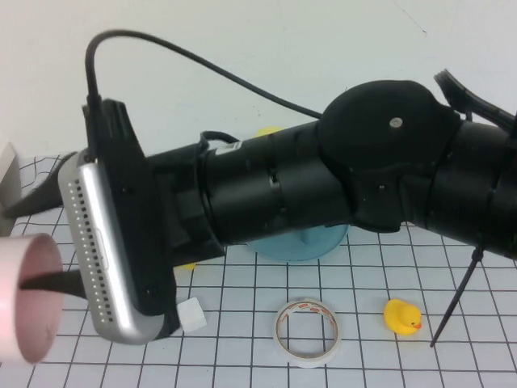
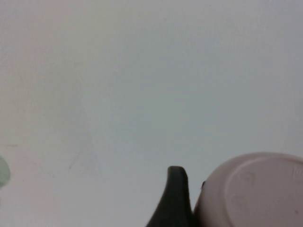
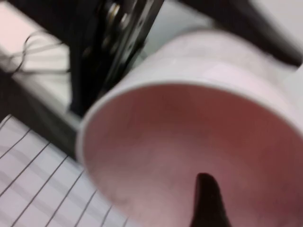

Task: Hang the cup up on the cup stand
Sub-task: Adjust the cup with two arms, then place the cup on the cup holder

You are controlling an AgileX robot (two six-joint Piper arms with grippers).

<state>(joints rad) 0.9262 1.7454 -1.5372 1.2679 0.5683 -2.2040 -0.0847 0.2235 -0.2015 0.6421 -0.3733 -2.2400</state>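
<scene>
The pale pink cup (image 1: 24, 311) hangs in the air at the far left, lying on its side with its mouth toward my right arm. My right gripper (image 1: 18, 246) is open astride its rim. One of the fingers (image 3: 206, 198) is inside the cup (image 3: 189, 142) and the other is above it, outside. In the left wrist view I see the cup's base (image 2: 265, 194), with a finger (image 2: 175, 198) of my left gripper (image 2: 236, 201) pressed against its side; the other finger is hidden. The cup stand's blue base (image 1: 300, 245) peeks out under my right arm, and its pegs are hidden.
A white tape ring (image 1: 308, 330), a yellow rubber duck (image 1: 401, 316) and a small white cube (image 1: 191, 314) lie on the gridded mat near the front. My right arm spans most of the table. A pale block (image 1: 8, 186) stands at the left edge.
</scene>
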